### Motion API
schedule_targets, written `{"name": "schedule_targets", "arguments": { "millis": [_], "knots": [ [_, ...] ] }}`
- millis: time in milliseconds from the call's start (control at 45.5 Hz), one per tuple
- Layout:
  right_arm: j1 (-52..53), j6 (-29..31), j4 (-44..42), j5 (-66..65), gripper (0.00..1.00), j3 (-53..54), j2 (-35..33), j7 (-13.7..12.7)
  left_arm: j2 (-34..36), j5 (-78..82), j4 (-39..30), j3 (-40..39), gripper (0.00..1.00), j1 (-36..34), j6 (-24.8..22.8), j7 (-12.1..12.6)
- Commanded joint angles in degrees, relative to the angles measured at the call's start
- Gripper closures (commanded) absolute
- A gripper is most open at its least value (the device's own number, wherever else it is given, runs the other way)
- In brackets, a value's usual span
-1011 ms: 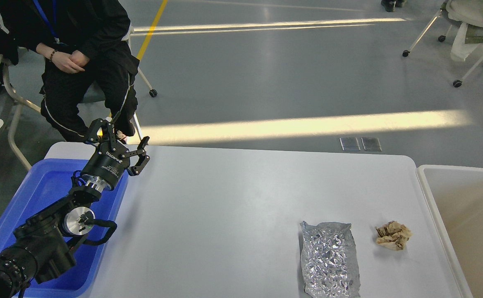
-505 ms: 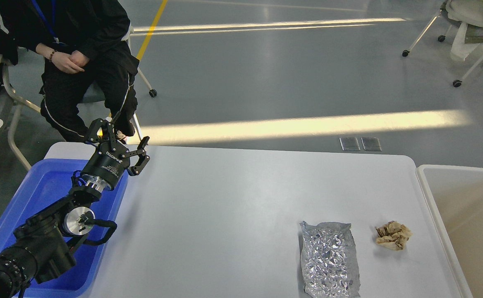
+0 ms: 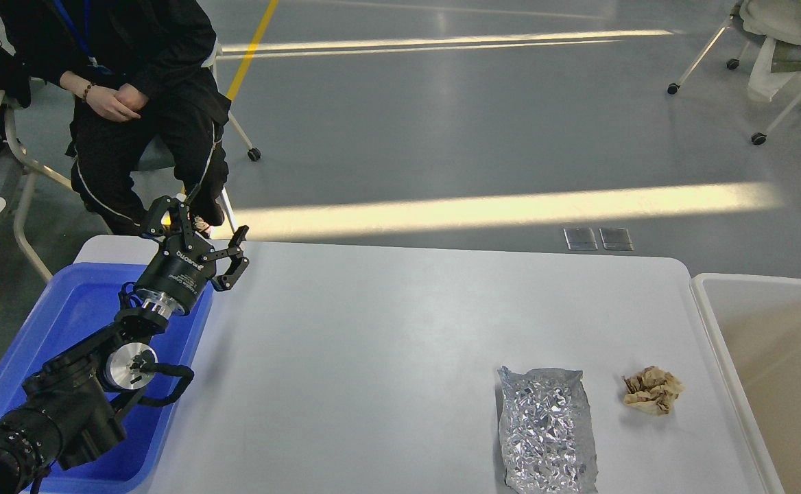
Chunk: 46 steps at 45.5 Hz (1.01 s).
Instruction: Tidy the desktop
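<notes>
The white desktop [image 3: 387, 343] fills the lower middle of the head view. A crinkled silver foil bag [image 3: 546, 429] lies flat on it at the front right. A crumpled brown paper ball [image 3: 651, 390] lies just right of the bag. My left gripper [image 3: 198, 230] is open and empty, raised over the far left corner of the desktop above the blue tub's far edge, well away from both items. My right gripper is out of view.
A blue plastic tub [image 3: 78, 322] stands at the desktop's left end under my left arm. An off-white bin [image 3: 778, 357] stands off the right end. A seated person in black [image 3: 140, 103] is behind the far left corner. Wheeled chairs [image 3: 778, 62] stand far right.
A pale rounded object seen inside the off-white bin at the right edge one second ago is gone. My left arm has not moved.
</notes>
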Motion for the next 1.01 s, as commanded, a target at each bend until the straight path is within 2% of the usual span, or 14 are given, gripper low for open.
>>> {"name": "schedule_targets", "arguments": {
  "millis": [0,66,264,418,527,615,703,857,989],
  "knots": [
    [0.9,2.9,3.4,2.1,0.0,0.9,-2.4,0.0,0.0,0.0,0.0,0.0,0.0,0.0,0.0,0.0],
    [0.8,4.7,8.7,3.3,0.0,1.8,-4.8,0.2,0.0,-0.1,0.0,0.0,0.0,0.0,0.0,0.0],
    [-3.1,4.6,27.4,3.0,0.0,10.3,-9.5,0.8,0.0,-0.1,0.0,0.0,0.0,0.0,0.0,0.0],
    [-7.1,4.5,40.8,1.7,0.0,16.0,-10.9,5.4,0.0,0.0,0.0,0.0,0.0,0.0,0.0,0.0],
    [-10.8,4.2,48.0,-3.3,0.0,23.2,-10.3,7.3,0.0,-0.1,0.0,0.0,0.0,0.0,0.0,0.0],
    [-13.7,4.2,51.6,-7.3,0.0,29.0,-8.5,8.4,0.0,0.0,0.0,0.0,0.0,0.0,0.0,0.0],
    [-15.5,4.3,54.6,-10.9,0.0,32.5,-7.3,10.6,0.0,-0.1,0.0,0.0,0.0,0.0,0.0,0.0],
    [-16.5,3.9,58.1,-12.1,0.0,33.5,-5.3,13.7,0.0,0.0,0.0,0.0,0.0,0.0,0.0,0.0],
    [-16.3,0.9,58.5,-12.2,0.0,33.9,-2.1,16.2,0.0,0.0,0.0,0.0,0.0,0.0,0.0,0.0]
  ]
}}
